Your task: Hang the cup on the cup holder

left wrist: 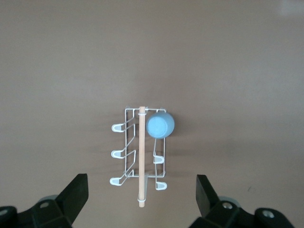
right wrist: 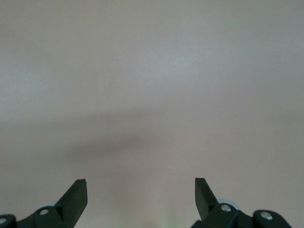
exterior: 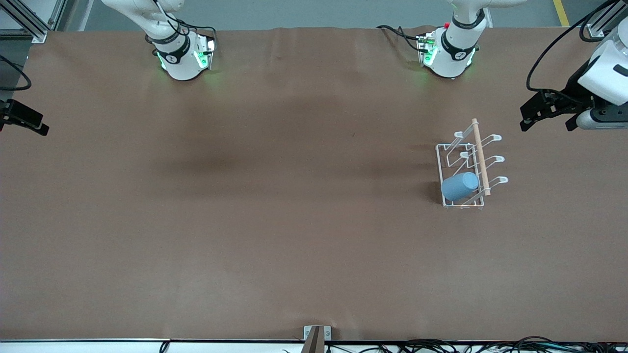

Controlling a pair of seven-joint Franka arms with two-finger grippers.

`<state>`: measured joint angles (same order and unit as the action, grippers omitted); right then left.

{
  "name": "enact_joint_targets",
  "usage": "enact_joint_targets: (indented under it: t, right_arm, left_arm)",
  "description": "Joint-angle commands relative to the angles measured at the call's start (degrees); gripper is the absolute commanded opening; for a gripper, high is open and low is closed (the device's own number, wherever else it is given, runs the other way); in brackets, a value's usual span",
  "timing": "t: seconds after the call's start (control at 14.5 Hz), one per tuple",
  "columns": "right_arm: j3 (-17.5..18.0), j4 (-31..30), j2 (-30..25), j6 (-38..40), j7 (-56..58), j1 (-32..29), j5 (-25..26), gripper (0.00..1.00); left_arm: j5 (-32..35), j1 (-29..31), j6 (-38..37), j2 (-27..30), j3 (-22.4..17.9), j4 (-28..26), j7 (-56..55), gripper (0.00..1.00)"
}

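The white wire cup holder (exterior: 447, 156) stands on the table toward the left arm's end, with a wooden dowel (exterior: 481, 157) across its top. The light-blue cup (exterior: 459, 186) rests tilted over a prong at the holder's end nearest the front camera. No gripper touches it. My left gripper (exterior: 548, 125) is open and empty, up in the air past the holder toward the left arm's end of the table. Its wrist view shows the holder (left wrist: 127, 156) and the cup (left wrist: 160, 125) between the open fingers (left wrist: 76, 190). My right gripper (exterior: 29, 120) waits open and empty at the right arm's end, and its wrist view (right wrist: 141, 183) shows only table.
The brown table cover (exterior: 274, 220) spreads wide with nothing else on it. The two arm bases (exterior: 184, 56) stand along the table's edge farthest from the front camera. Cables (exterior: 441, 345) and a small bracket (exterior: 316, 336) lie along the edge nearest the front camera.
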<state>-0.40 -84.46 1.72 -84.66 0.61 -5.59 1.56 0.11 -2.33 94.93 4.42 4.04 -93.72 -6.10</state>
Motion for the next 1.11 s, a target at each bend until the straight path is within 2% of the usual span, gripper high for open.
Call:
enact_joint_targets:
  t: [0.0, 0.35, 0.69, 0.83, 1.04]
  right_arm:
    - [0.67, -1.50, -1.54, 0.02, -0.35, -0.91, 0.02, 1.00]
    - [0.67, -1.50, -1.54, 0.11, -0.26, -0.91, 0.11, 1.00]
    - [0.67, -1.50, -1.54, -3.67, -0.26, -1.00, -0.59, 1.00]
    - [0.67, -1.50, -1.54, -2.98, -0.26, -0.91, -0.77, 1.00]
    - [0.67, -1.50, -1.45, -2.97, -0.34, -0.91, -0.77, 1.00]
  left_arm:
    - [-0.11, -0.31, -0.70, -1.52, -0.87, 4.23, -0.24, 1.00]
    - [-0.37, -0.75, -1.76, -1.96, -5.53, 5.12, 1.87, 1.00]
    - [-0.38, -0.92, -4.58, -1.79, -4.92, 4.60, 2.84, 1.00]
    - [-0.55, -0.66, -4.66, -2.05, -3.26, 4.42, 2.76, 1.00]
    - [-0.64, -0.57, -5.63, -2.14, -2.81, 3.90, 1.97, 1.00]
